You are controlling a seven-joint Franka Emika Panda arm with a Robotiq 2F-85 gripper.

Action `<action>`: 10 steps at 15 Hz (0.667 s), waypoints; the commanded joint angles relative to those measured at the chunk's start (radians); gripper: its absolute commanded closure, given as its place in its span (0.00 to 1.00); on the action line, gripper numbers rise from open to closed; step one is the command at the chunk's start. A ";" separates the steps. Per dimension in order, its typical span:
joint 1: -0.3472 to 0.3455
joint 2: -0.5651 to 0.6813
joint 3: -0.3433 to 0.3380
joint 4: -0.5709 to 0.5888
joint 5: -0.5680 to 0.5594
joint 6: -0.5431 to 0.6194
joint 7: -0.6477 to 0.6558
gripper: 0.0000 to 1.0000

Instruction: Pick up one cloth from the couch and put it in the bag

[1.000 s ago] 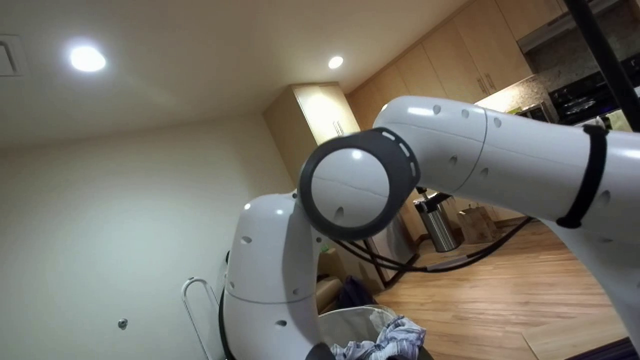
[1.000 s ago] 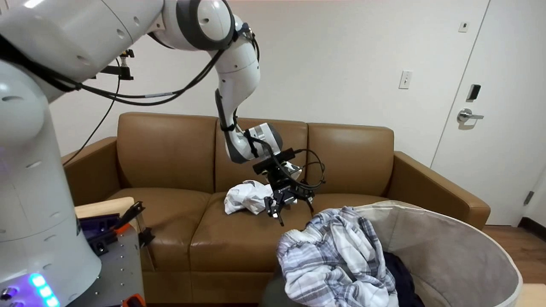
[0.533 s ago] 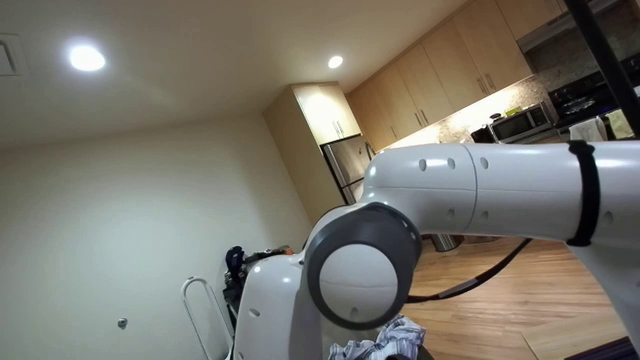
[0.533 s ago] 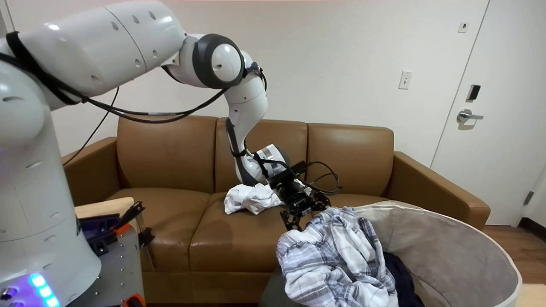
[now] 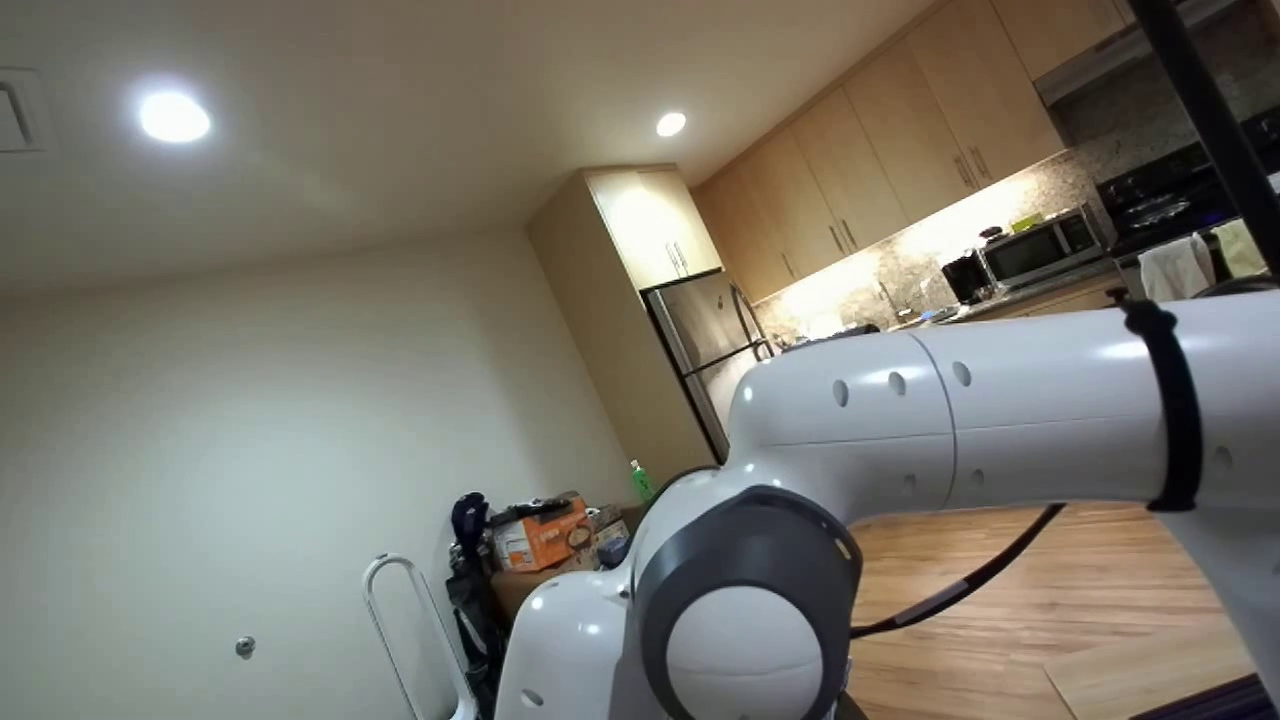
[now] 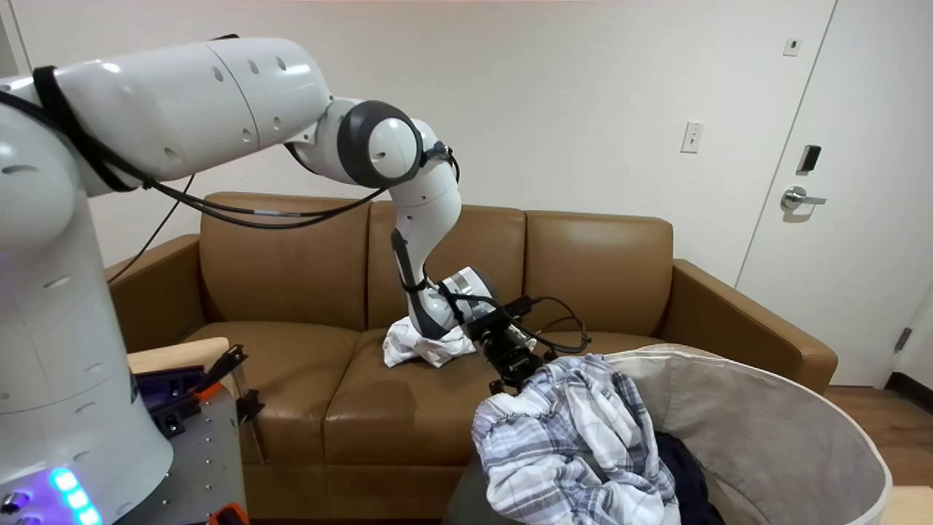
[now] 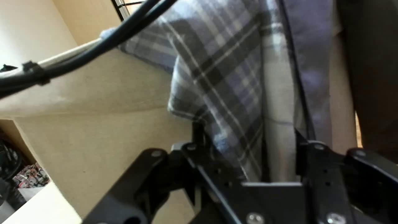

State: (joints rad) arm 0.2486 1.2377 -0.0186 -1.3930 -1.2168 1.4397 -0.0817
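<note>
A plaid cloth in white, grey and blue hangs bunched over the near side of the bag, whose light-grey inner wall shows. My gripper has come down at the cloth's far-left edge, its fingertips partly hidden there. In the wrist view, plaid folds and a pale strip fill the space between the fingers, which stand apart around them; no firm grip shows. A crumpled white cloth lies on the brown couch, behind the gripper and partly covered by the arm.
Dark fabric lies inside the bag. A beige surface, apparently the bag's outer wall, is beside the gripper in the wrist view. Black cables cross that view. The arm's elbow blocks the bag in an exterior view.
The arm has lowered, and my gripper has gone down and to the right in an exterior view, from above the couch to the plaid cloth. Its fingers look closer together than before.
</note>
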 commanded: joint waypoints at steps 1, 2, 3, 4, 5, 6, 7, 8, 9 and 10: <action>-0.023 0.009 0.024 0.035 -0.014 -0.001 -0.061 0.68; -0.029 -0.003 0.032 0.025 -0.013 0.013 -0.078 0.74; -0.033 -0.011 0.038 0.021 -0.010 0.024 -0.092 0.81; -0.038 -0.026 0.045 0.010 -0.011 0.041 -0.109 0.87; -0.046 -0.040 0.053 0.001 -0.005 0.054 -0.124 0.92; -0.059 -0.061 0.061 -0.011 0.004 0.070 -0.140 0.93; -0.072 -0.081 0.068 -0.022 0.012 0.084 -0.144 0.96; -0.092 -0.110 0.077 -0.038 0.027 0.106 -0.146 0.96; -0.118 -0.152 0.089 -0.066 0.047 0.138 -0.145 0.97; -0.137 -0.182 0.094 -0.082 0.068 0.155 -0.135 0.94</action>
State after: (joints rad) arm 0.1887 1.1823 0.0358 -1.3797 -1.1981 1.5212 -0.1982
